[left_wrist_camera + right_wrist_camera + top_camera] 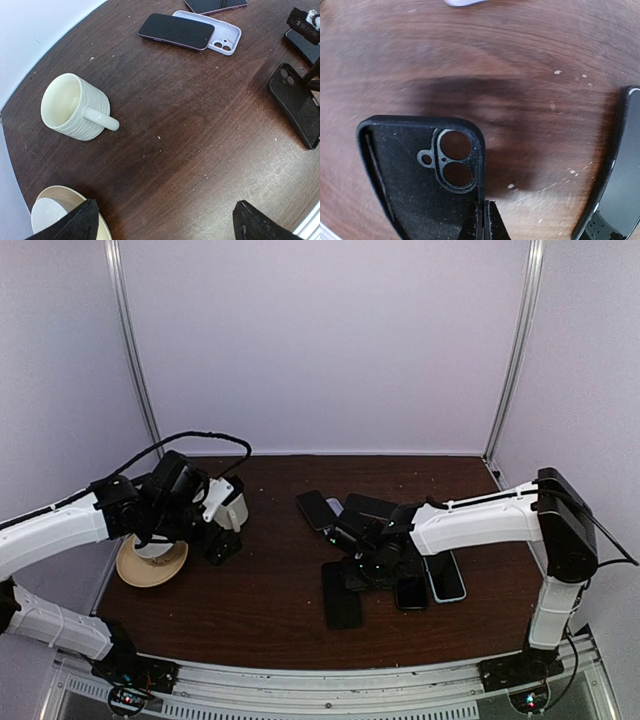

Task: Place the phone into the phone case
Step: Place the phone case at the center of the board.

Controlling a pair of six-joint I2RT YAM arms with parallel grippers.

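Observation:
The black phone case (415, 185) lies open side up, its two camera holes showing. My right gripper (485, 217) is shut on the case's right wall, one finger inside and one outside. From above, that gripper (360, 568) sits at the far end of the case (342, 608). A dark phone (620, 175) lies just right of it on the table. Another black phone (176, 31) rests against a lavender case (222, 37) farther back. My left gripper (165, 227) hangs open over bare wood on the left, holding nothing.
A white ribbed mug (75, 107) stands upright near the left gripper, with a cream bowl (47, 212) under its left finger. Two more phones (445, 575) (410, 592) lie right of the right gripper. The wooden table (270, 590) ends at purple walls.

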